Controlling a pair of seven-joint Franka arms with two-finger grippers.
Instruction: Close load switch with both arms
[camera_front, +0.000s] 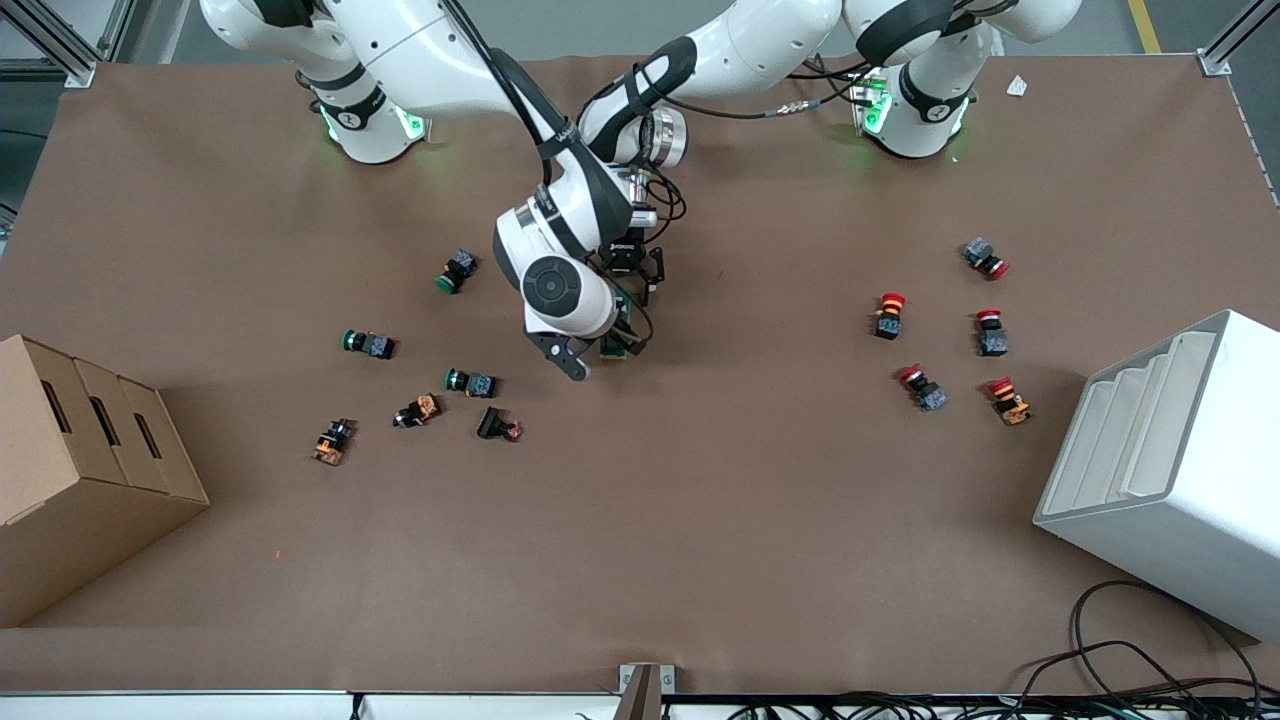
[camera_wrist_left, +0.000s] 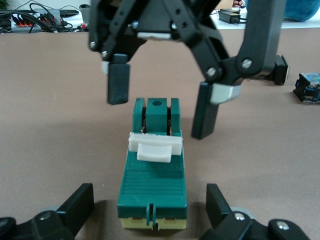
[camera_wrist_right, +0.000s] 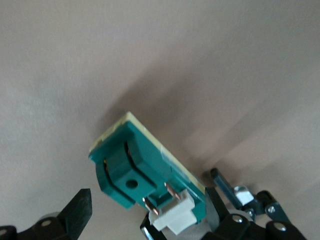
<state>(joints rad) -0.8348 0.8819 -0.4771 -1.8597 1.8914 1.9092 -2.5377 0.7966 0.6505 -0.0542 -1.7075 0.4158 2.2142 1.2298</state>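
Observation:
The load switch (camera_front: 613, 347) is a dark green block on a cream base. It lies on the brown table mid-way between the arms and is mostly hidden under the right arm's hand. In the left wrist view the load switch (camera_wrist_left: 152, 177) shows its white lever (camera_wrist_left: 155, 150) across its top. My left gripper (camera_wrist_left: 150, 202) is open, its fingers (camera_wrist_left: 80, 205) apart from both sides of one end. My right gripper (camera_wrist_left: 161, 97) is open and straddles the other end with gaps. In the right wrist view the switch (camera_wrist_right: 132, 167) lies between the open right gripper (camera_wrist_right: 147, 212).
Green-capped push buttons (camera_front: 368, 343) and orange ones lie toward the right arm's end, beside a cardboard box (camera_front: 80, 470). Red-capped buttons (camera_front: 889, 315) lie toward the left arm's end, beside a white rack (camera_front: 1170, 470). Cables (camera_front: 1130, 670) hang at the near edge.

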